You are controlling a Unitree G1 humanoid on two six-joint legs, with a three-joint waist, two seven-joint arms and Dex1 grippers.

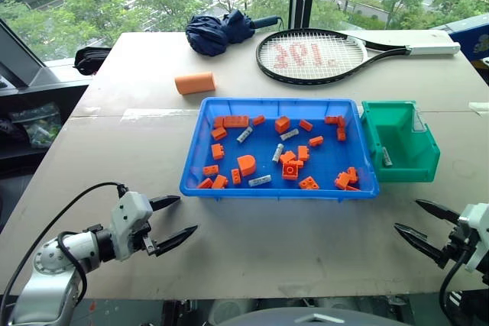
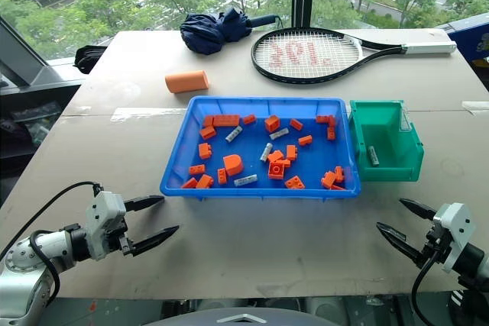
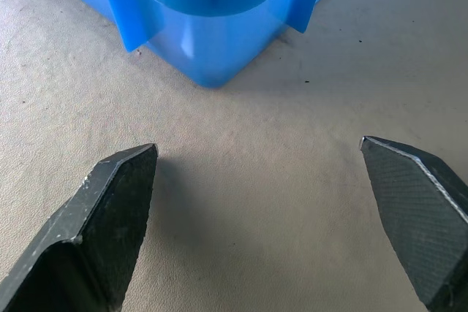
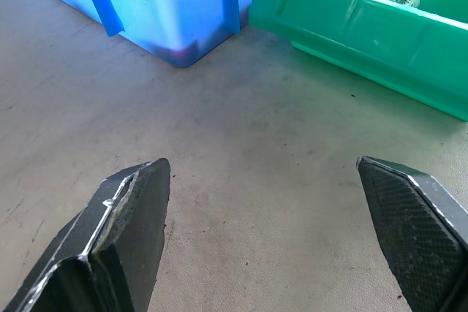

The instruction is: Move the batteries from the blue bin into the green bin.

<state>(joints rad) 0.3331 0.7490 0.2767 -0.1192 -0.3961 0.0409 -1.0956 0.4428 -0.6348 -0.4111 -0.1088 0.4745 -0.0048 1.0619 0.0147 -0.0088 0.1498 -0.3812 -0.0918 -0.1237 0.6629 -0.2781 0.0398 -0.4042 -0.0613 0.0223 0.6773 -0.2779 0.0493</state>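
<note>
Centre of the head view: wide, shallow bright blue plastic bin (image 1: 200, 159) flat on the beige counter (image 1: 275, 242), strewn with small orange plastic bricks (image 1: 247, 163)

Scattered among them, four small silver-grey metal cylinder batteries (image 1: 259, 181): one near the lower rim, one upper left of middle, two close to the middle

Just right of it, the smaller, deeper teal-green plastic bin (image 1: 409, 164), wall to wall with the blue one, with one battery (image 1: 386, 158) already lying inside toward its left wall

Lower left corner: left end effector (image 1: 174, 221), black fingers spread wide, nothing between them, hovering over bare counter just short of the blue bin's near left corner

Lower right corner: right end effector (image 1: 426, 224), fingers likewise spread and empty, pointing toward the gap below the two bins

Upper part of frame: orange foam-like cylinder (image 1: 195, 82) left of centre, folded navy umbrella (image 1: 218, 32) at top centre, black-framed tennis racket (image 1: 313, 56) with a white grip at upper right
</note>
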